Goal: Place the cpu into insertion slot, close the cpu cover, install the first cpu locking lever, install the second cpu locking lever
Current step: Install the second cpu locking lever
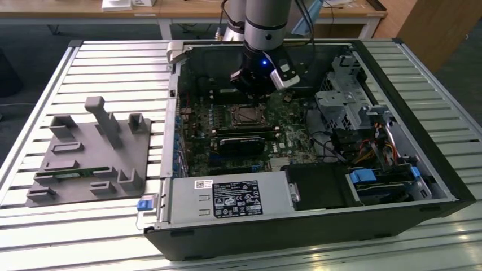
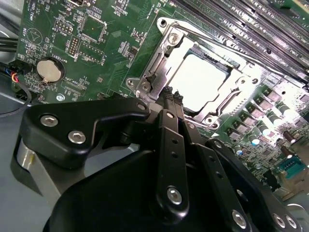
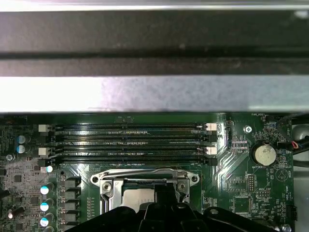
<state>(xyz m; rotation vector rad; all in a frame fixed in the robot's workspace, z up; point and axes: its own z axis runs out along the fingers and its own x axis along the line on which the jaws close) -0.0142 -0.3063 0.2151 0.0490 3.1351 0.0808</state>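
Inside the open computer case, the insertion slot [image 1: 245, 115] sits on the green motherboard. In the second wrist view, the cpu [image 2: 200, 77] lies in the slot with its bright metal face up. The cpu cover [image 2: 157, 60] lies flat around it, and the face shows through the cut-out. A thin lever rod [image 2: 215, 47] runs along one side of the socket. My gripper [image 2: 172, 95] is shut, its black fingertips pressed together at the socket's rim near a corner. I cannot tell whether they touch a lever. The gripper [image 1: 254, 97] hangs just behind the slot, and the slot [image 3: 145, 186] sits under the gripper [image 3: 155, 195].
A black graphics card [image 1: 242, 141] lies right in front of the socket. Memory slots [image 3: 130, 142] run beside it, and a coin battery [image 3: 264, 154] sits further off. Case walls, drive cages [image 1: 342, 101] and cables [image 1: 369, 147] crowd the exterior view's right. A grey fixture [image 1: 90, 152] stands outside the case.
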